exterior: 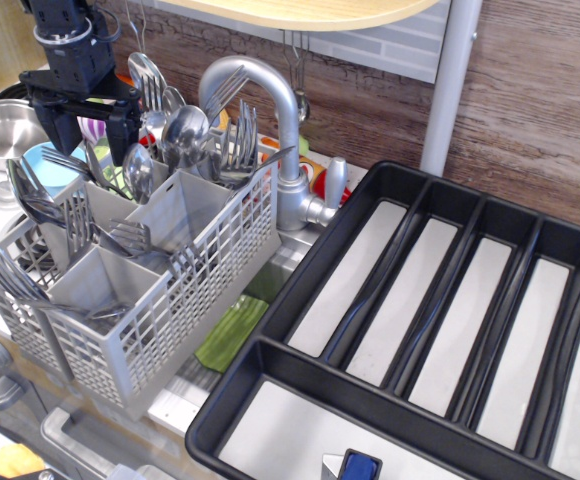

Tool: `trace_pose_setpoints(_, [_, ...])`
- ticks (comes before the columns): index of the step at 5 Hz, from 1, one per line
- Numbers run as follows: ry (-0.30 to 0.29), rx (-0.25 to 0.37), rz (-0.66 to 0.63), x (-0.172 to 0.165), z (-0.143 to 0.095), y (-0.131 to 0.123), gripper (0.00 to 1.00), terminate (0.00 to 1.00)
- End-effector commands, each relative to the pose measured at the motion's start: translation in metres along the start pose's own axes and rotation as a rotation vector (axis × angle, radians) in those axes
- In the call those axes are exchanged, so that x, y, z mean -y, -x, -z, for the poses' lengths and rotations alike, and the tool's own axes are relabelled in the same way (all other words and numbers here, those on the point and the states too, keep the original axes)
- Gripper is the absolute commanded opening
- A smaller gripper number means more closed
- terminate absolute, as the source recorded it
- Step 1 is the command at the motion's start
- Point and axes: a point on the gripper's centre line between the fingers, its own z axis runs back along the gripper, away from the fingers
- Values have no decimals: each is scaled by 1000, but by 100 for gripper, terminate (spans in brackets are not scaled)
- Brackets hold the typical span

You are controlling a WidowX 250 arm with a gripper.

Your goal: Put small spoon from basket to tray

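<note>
The light grey basket (pixel 205 255) stands at the left, full of upright cutlery. A small spoon (pixel 137 168) stands bowl-up in a back compartment, in front of bigger tablespoons (pixel 186 133). My black gripper (pixel 88 125) hangs over the basket's back-left corner, just left of the small spoon. Its jaws are apart and hold nothing. The large black tray (pixel 370 186) with pale grey lined compartments lies at the right. No cutlery shows in it.
A steel faucet (pixel 275 95) rises right behind the basket. A round steel pot (pixel 0 125) sits at the far left. Forks (pixel 10 275) stick out of the front compartments. A green item (pixel 232 330) lies between basket and tray. A blue object (pixel 360 466) sits in the crosswise compartment.
</note>
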Motion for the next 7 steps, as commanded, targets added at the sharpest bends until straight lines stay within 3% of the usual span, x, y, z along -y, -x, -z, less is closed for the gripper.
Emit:
trace_pose_setpoints(1, [-23, 67, -51, -12, -2, -9, 100, 0])
trace_pose_setpoints(2, [-27, 51, -70, -12, 3, -8, 0, 0])
trace_pose_setpoints(4, [-24, 28, -78, -7, 1, -1, 0, 0])
trace_pose_setpoints(5, [-53, -45, -16, -5, -21, -6, 0, 0])
trace_pose_setpoints(6, [-129, -163, 97, 6, -69, -20, 0, 0])
trace_pose_setpoints(7, [-214, -237, 206, 24, -113, -31, 0, 0])
